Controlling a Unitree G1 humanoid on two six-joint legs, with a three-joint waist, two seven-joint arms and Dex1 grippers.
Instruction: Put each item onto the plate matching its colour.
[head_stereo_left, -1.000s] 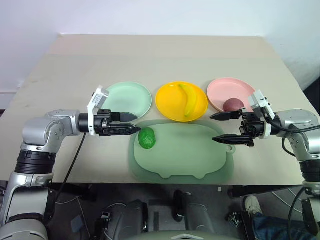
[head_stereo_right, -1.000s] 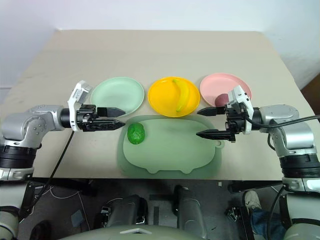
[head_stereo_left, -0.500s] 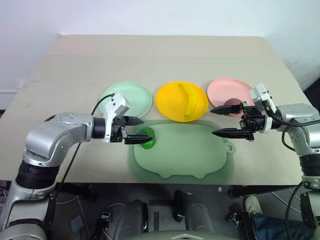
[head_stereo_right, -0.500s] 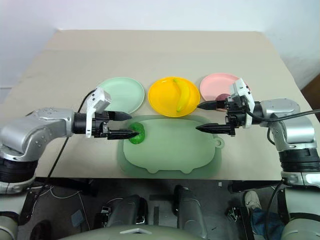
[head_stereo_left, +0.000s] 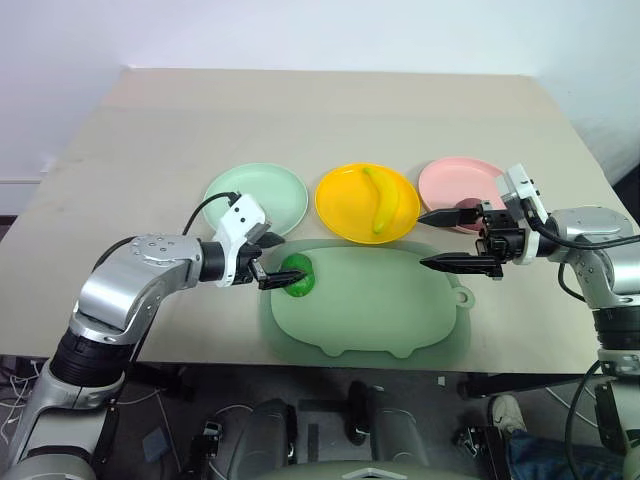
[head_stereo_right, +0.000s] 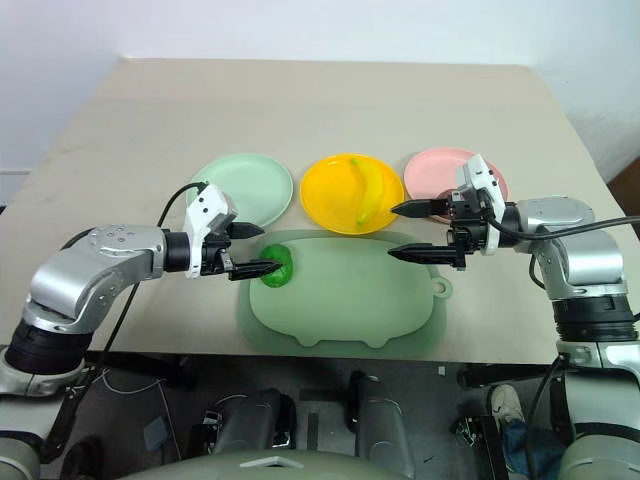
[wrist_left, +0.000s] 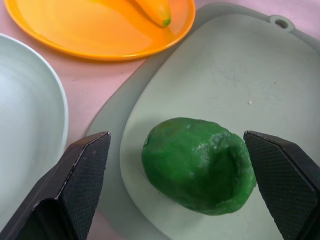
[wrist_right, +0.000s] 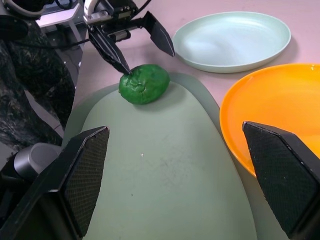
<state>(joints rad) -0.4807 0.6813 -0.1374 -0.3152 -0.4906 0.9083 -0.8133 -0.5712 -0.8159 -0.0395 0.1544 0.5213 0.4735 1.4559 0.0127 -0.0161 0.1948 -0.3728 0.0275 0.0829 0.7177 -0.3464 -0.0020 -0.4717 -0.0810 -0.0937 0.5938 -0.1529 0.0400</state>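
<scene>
Green fruit: bumpy, rounded — lay on smooth board.
Left claw: spread around it.
Right claw: spread — empty.

Both arms are rounded silver-grey metal shells with black ribbed joint bands — a thin black cable loops along each. The left hand and the right hand each carry a white block at the wrist and two tapering black fingers with finely cross-hatched pads.
</scene>
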